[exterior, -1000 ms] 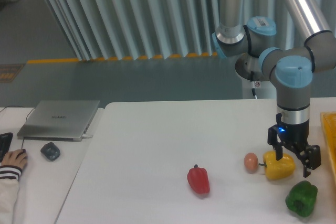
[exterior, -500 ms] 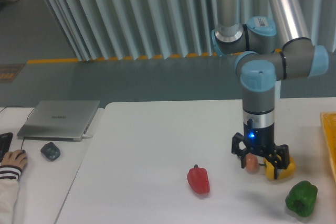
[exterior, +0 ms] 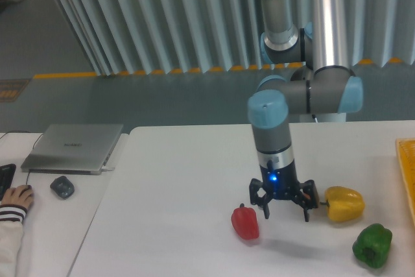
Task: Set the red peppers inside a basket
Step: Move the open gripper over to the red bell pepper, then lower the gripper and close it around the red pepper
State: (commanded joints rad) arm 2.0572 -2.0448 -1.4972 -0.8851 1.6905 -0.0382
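On the worktop [exterior: 181, 180]: red pepper [exterior: 246, 222] lay free.
Gripper [exterior: 284, 207]: hung just right of it, fingers spread, empty.
Basket [exterior: 408, 176]: seemingly a yellow rim, far right.

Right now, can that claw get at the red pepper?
Probably yes. The open gripper hangs just beside the red pepper, which lies alone on the table; the yellow pepper sits on the gripper's far side.
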